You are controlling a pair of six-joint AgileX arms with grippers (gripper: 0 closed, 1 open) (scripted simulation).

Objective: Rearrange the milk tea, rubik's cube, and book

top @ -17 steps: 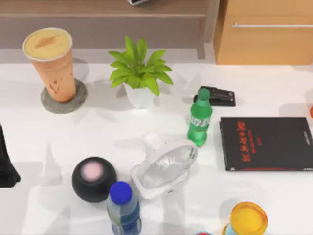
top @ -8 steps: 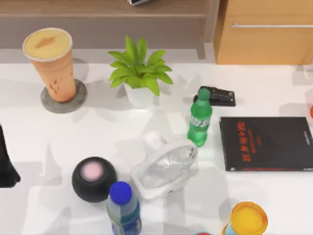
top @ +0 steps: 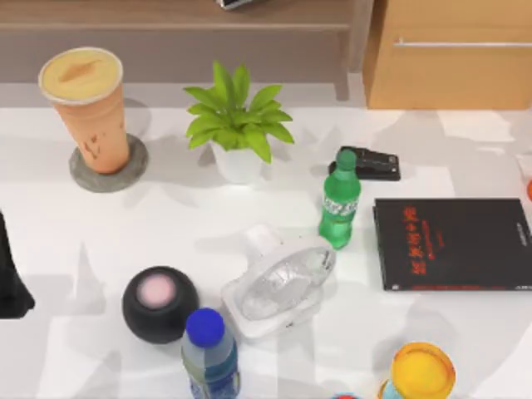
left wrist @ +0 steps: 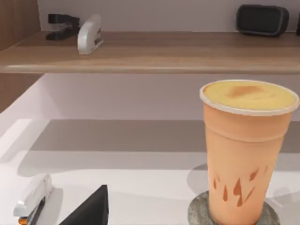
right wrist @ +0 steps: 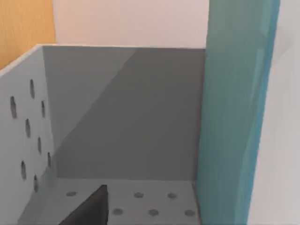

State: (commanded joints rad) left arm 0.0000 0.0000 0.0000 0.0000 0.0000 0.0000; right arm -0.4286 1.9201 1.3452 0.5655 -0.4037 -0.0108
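Note:
The milk tea (top: 83, 108), a tall orange-tan cup with a creamy yellow top, stands upright on a round grey coaster (top: 133, 170) at the table's back left. The left wrist view has the same cup (left wrist: 243, 154) close ahead, with a dark part of my left gripper (left wrist: 91, 211) low in front. My left arm (top: 10, 283) sits at the table's left edge. In the right wrist view the teal-blue book (right wrist: 236, 108) stands upright against a grey perforated bin (right wrist: 28, 117), and a dark part of my right gripper (right wrist: 89, 211) is beside it. The rubik's cube is out of view.
A potted plant (top: 237, 125), green bottle (top: 339, 204), black stapler (top: 370, 163), thin black book with red characters (top: 453, 243), white fan (top: 278, 283), black speaker (top: 160, 303), blue-capped bottle (top: 210, 353) and yellow-topped object (top: 422, 371) crowd the table. A wooden shelf (left wrist: 140, 51) runs behind.
Shadows on the right part of the table have shifted. No object on the table has moved, and the left arm has stayed put.

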